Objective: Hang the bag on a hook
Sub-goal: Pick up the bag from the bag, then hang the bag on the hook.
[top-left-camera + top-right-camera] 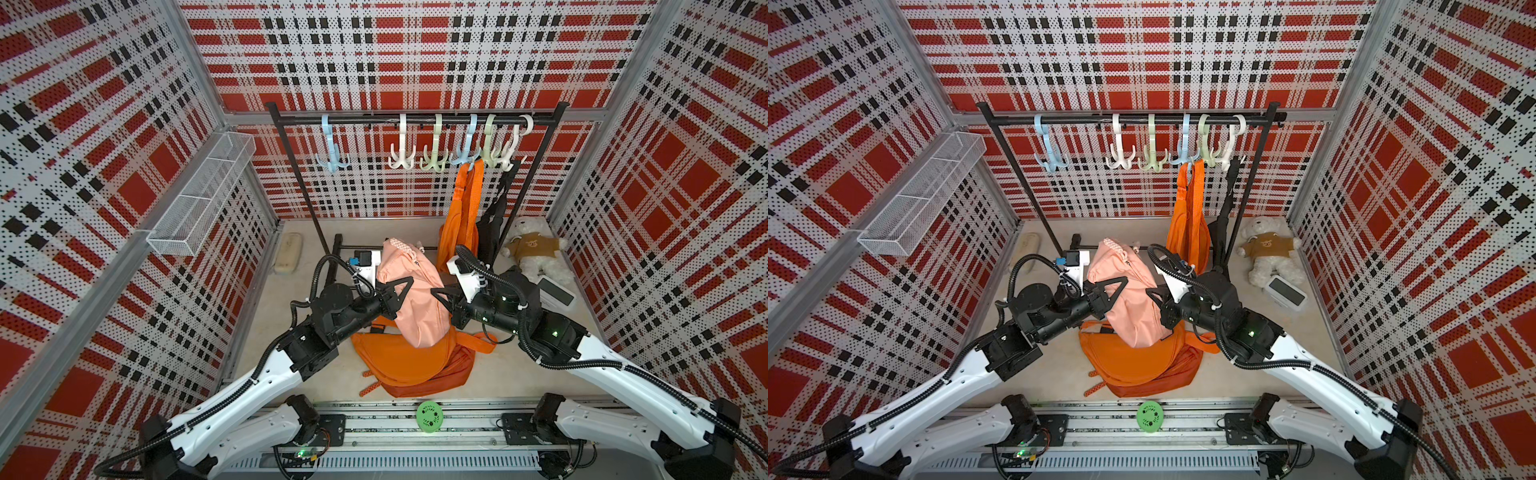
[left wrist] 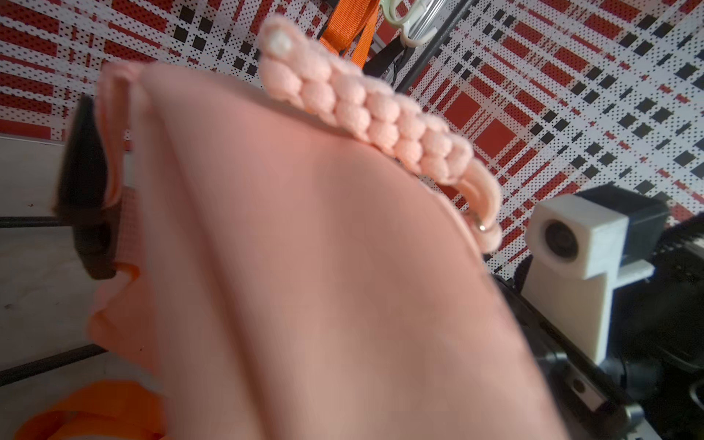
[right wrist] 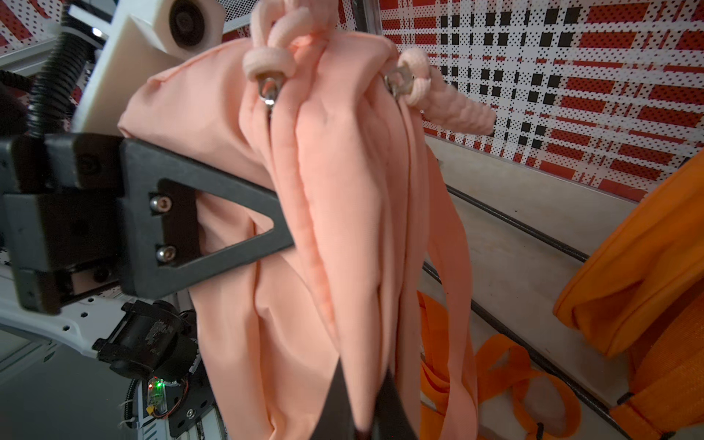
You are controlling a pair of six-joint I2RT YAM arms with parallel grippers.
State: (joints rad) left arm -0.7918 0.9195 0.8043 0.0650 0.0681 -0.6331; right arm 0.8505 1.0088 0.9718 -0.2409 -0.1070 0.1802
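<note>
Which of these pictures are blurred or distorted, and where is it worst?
Left wrist view: worst, the pink bag fills the frame too close and looks soft all over. Right wrist view: the bag's cord and upper folds are sharp, and the fabric blurs toward the near edge. Both top views: sharp throughout, but the wide lens makes the walls lean outward around the rack.

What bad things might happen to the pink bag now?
The left claw and right claw both pinch the pink bag by its cloth, so it may slip. Its braided handle is in neither claw, so catching a hook could be hard. The hanging orange bag crowds some hooks.
</note>
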